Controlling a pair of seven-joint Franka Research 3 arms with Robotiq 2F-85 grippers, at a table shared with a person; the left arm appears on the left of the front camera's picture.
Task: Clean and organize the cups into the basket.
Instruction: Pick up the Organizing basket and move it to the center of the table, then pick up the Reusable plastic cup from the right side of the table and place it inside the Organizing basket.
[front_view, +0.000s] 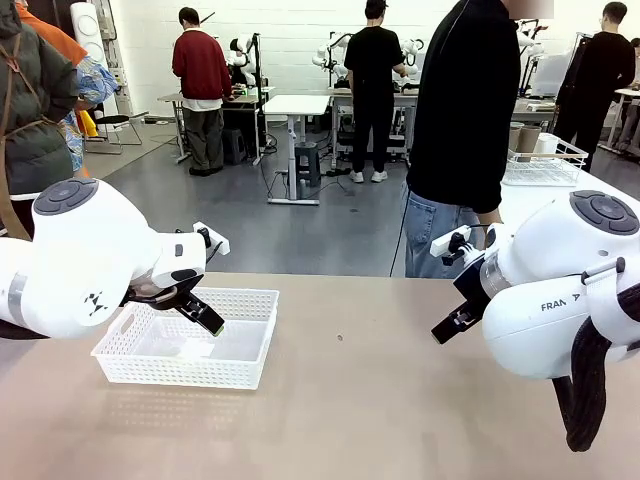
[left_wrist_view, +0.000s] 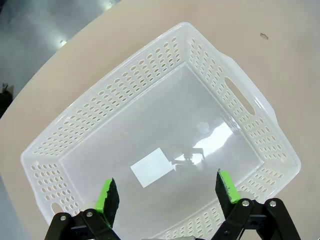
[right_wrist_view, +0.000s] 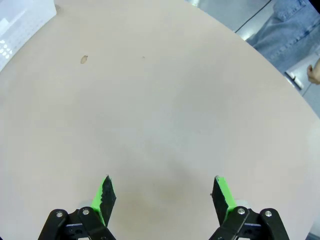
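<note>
- Basket (front_view: 170, 370): sits near tabletop's far edge, left side; bare inside, ready for loading.
- Left tool (front_view: 207, 317): hovers low over basket's interior, spread wide, grips nothing; likely staged at the drop spot.
- Right tool (front_view: 450, 325): hangs above tabletop's right side, spread wide, empty; probably on standby for a pickup.
</note>
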